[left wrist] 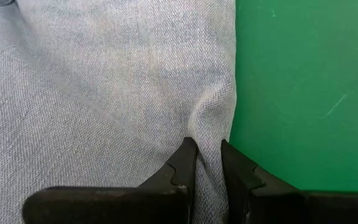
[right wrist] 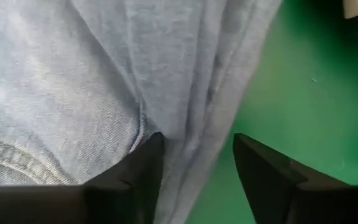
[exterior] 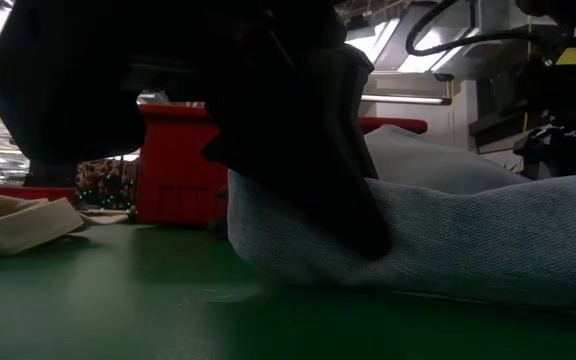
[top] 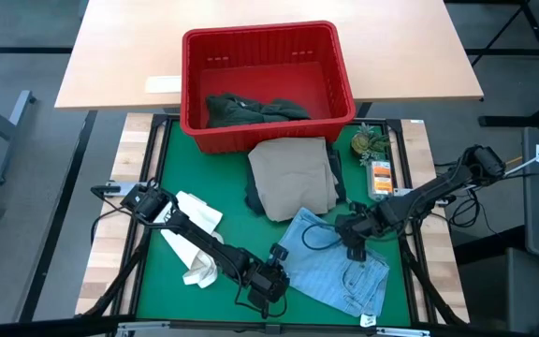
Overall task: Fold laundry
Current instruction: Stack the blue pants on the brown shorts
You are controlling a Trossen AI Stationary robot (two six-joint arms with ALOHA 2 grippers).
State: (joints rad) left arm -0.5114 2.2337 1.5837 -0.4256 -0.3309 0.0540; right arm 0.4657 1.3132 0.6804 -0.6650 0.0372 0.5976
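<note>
The left gripper (left wrist: 208, 155) pinches a ridge of the woven, light blue denim piece (top: 330, 265), while the right gripper's (right wrist: 197, 155) fingers straddle its folds, apart.

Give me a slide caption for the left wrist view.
Left gripper pinches a fold at the edge of the light blue denim piece on the green mat.

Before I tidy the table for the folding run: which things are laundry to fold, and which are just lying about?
Laundry: light blue denim piece, pinched by the left end effector; beige garment; dark garment in the red basket.

Lying about: white cloth bag; small plant; orange-labelled box.
</note>
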